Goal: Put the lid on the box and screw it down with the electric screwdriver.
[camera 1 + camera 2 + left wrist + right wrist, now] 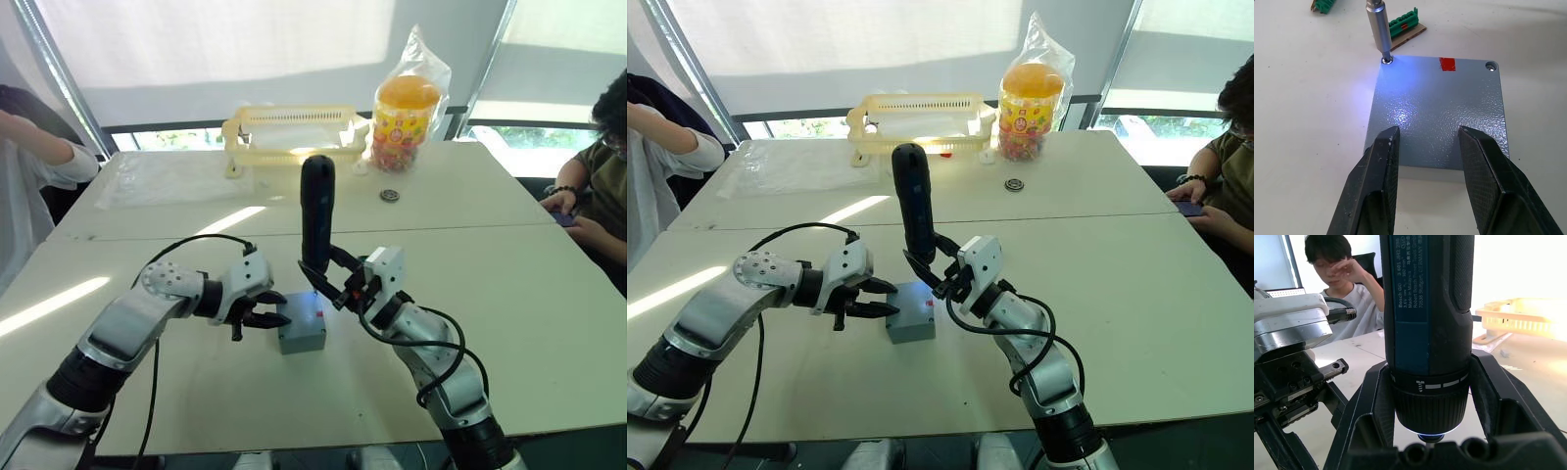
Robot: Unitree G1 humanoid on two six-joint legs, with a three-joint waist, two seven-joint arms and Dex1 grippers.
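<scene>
right gripper [1432,396] clamps the screwdriver [316,211] low on its barrel, one finger on each side, tool upright. barrel print reads "bosch go", with smaller lines below it too fine to read in full; a white dashed ring with a screw symbol runs round the collar. right forearm comes up from the near table edge, wrist bent inward toward the box [301,331].

lid [1437,110] lies flat on the box, corners matched, red mark near one edge. the bit [1378,27] stands in the screw at one lid corner, a blue-white glow on the lid around it. a second screw [1491,67] sits in the neighbouring corner.

left gripper [263,308] reaches in from the left, elbow out, fingers parted and holding nothing, tips just above the lid's edge; contact not clear.

box sits mid-table [549,323] between the two grippers. green terminal blocks [1405,25] lie to the right of it.

farther back: yellow basket [294,137], bagged sweets jar [404,108] beside it, small round metal part [390,195] in front of the jar. a person sits at each side of the table.
</scene>
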